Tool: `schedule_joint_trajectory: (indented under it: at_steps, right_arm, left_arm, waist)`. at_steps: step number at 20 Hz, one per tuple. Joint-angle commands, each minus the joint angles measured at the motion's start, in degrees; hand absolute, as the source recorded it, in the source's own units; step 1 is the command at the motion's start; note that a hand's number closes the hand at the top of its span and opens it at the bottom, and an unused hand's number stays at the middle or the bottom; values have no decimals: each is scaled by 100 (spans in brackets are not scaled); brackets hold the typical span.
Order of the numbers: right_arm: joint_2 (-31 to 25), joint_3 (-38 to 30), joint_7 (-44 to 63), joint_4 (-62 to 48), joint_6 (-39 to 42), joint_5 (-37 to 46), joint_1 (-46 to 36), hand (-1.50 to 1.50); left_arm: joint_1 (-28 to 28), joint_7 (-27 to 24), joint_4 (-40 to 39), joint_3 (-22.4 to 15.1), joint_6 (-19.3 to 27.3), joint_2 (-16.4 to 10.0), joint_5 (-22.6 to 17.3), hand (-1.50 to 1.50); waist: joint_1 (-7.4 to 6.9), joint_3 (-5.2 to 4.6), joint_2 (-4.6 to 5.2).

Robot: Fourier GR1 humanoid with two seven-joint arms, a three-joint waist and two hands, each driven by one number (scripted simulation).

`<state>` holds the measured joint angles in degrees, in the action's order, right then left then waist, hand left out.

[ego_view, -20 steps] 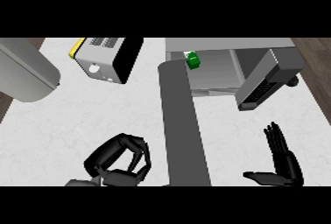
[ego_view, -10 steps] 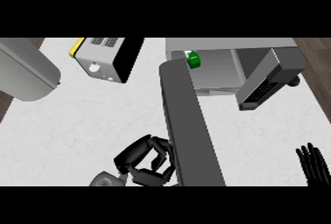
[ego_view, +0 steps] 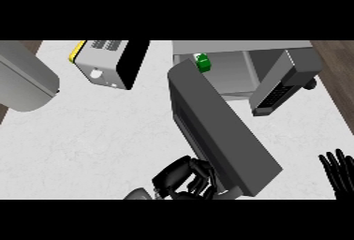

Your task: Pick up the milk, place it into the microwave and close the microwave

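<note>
In the head view, the microwave [ego_view: 242, 48] stands at the far side of the bench [ego_view: 104, 136] with its cavity open. The milk [ego_view: 202, 63], showing only as a small green-and-white top, sits inside at the left front corner, just beside the hinge. The placing step therefore looks done, and it sits deep enough that the door [ego_view: 221, 131] should clear it. The door stands out from the hinge as a long dark slab reaching toward the robot, its free end near the lower edge. The left hand [ego_view: 181, 180] is at that free end, on the door's outer side, with its fingers [ego_view: 197, 168] curled into a narrow fist and holding nothing. They seem to bear against the slab rather than wrap it, though the contact itself is partly hidden. That spot makes sense: a push far from the hinge swings the door most easily, and from this side it would carry the door round toward the keypad panel [ego_view: 280, 89]. The right hand [ego_view: 339, 171] rests at the right edge with its fingers straight and upright, well apart from the door's likely sweep. A toaster [ego_view: 110, 63] stands at the far left, clear of all this.
</note>
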<state>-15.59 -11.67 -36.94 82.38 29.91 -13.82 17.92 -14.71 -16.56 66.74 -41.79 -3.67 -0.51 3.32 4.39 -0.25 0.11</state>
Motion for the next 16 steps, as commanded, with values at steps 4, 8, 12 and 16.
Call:
schedule_joint_trajectory:
  at_steps: [4,8,12,16]
  right_arm:
    - [-88,393,394,1162,566,-551,283,-150]
    - [-296,476,781,1664,586,-798,213,-150]
    - [-290,667,992,1938,634,-935,346,-150]
    - [-385,713,1298,2162,574,-1137,141,-150]
  left_arm:
    - [-666,507,-3,-1417,1495,45,-917,150]
    - [-1084,497,-90,-1607,2168,43,-1210,150]
    - [-1601,506,-378,-1556,2654,42,-1570,150]
    - [-1930,421,-317,-1518,3133,44,-2017,150]
  waist:
    - [196,-4,24]
    - [370,-13,54]
    - [518,-9,95]
    - [547,-11,140]
